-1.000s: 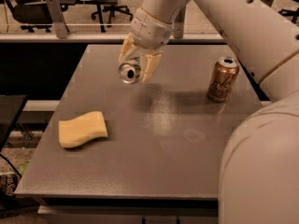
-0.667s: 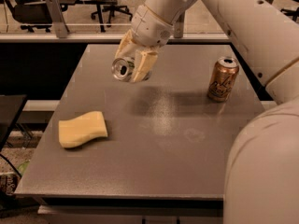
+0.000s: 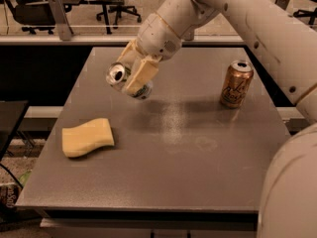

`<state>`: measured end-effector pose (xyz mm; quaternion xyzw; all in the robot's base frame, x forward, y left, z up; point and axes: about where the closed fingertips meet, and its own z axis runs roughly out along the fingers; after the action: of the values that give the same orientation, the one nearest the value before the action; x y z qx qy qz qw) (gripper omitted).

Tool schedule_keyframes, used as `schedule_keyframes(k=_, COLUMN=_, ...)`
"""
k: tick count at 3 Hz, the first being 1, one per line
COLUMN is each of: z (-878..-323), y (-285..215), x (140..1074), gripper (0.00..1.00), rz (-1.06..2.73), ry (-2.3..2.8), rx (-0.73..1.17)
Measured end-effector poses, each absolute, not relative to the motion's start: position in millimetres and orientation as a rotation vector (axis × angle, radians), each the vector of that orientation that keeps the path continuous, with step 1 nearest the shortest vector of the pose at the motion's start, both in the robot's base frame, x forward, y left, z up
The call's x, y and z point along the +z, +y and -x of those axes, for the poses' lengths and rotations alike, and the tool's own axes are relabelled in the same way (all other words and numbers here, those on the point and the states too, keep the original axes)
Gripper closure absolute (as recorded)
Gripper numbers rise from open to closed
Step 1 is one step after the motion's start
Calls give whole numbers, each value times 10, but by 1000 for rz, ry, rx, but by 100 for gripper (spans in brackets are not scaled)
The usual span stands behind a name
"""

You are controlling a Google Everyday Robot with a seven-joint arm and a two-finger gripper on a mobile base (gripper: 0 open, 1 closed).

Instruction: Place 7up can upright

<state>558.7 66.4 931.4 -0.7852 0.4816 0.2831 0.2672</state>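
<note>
My gripper (image 3: pixel 130 77) is shut on the 7up can (image 3: pixel 120 78), a small silver can with green markings. It holds the can tilted on its side in the air above the left middle of the grey table (image 3: pixel 198 157), with the silver top facing left toward the camera. The cream fingers (image 3: pixel 140 74) cover most of the can's body. The white arm reaches in from the upper right.
A copper-orange can (image 3: pixel 236 84) stands upright at the table's right side. A yellow sponge (image 3: pixel 87 137) lies at the front left. Office chairs (image 3: pixel 29 9) stand beyond the far edge. The arm's white body (image 3: pixel 292 192) fills the lower right.
The gripper has moved left and slightly toward the camera with the can in it. The can stays tilted on its side. The orange can and sponge have not moved.
</note>
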Motion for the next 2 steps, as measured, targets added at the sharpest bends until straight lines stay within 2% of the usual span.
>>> schedule_keyframes(k=2, z=-5657, y=899, x=9220, gripper=100, rz=1834, ry=1414, rx=950)
